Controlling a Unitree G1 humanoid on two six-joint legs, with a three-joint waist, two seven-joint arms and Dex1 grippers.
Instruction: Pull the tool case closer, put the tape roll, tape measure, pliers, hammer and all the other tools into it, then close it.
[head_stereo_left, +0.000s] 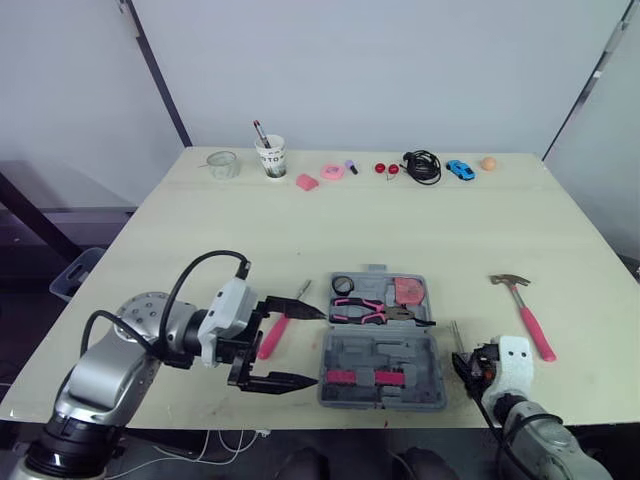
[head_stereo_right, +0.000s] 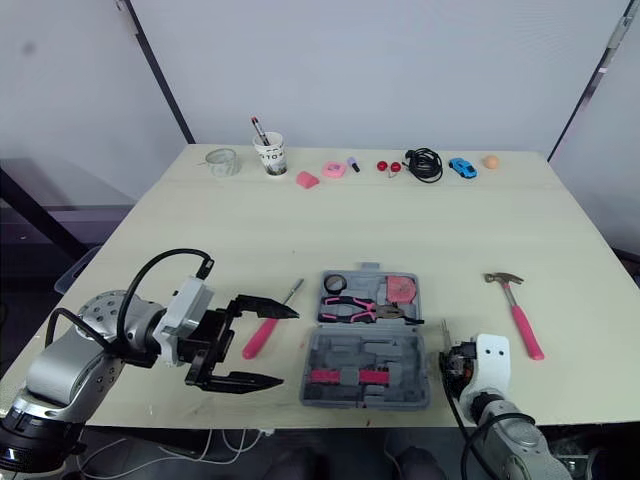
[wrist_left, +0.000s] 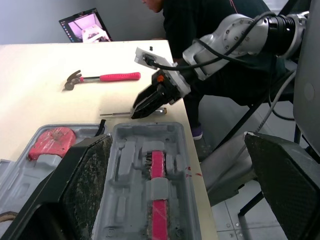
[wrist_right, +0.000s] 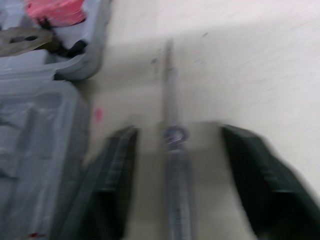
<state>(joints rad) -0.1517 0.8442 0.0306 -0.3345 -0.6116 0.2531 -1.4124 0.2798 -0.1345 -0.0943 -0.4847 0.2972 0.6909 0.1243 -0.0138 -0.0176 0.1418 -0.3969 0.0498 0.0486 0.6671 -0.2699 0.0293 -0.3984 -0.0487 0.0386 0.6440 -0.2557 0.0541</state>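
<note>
The grey tool case (head_stereo_left: 382, 340) lies open near the table's front edge. Its far half holds pink-handled pliers (head_stereo_left: 360, 310), a pink tape measure (head_stereo_left: 407, 291) and a black tape roll (head_stereo_left: 343, 284). A pink-handled hammer (head_stereo_left: 527, 312) rests to its right and a pink-handled screwdriver (head_stereo_left: 276, 332) to its left. My left gripper (head_stereo_left: 300, 346) is open just left of the case, spread over the screwdriver. My right gripper (wrist_right: 180, 200) is open at the case's right front corner, its fingers (wrist_right: 110, 175) straddling a thin metal rod (wrist_right: 172, 130) that lies on the table.
Along the back edge stand a glass jar (head_stereo_left: 222, 163), a paper cup with a pen (head_stereo_left: 271, 156), small pink items (head_stereo_left: 320, 176), red balls (head_stereo_left: 386, 168), a black cable (head_stereo_left: 422, 165), a blue toy car (head_stereo_left: 460, 169) and an orange ball (head_stereo_left: 488, 163). A person (wrist_left: 200, 20) sits by the table's front edge.
</note>
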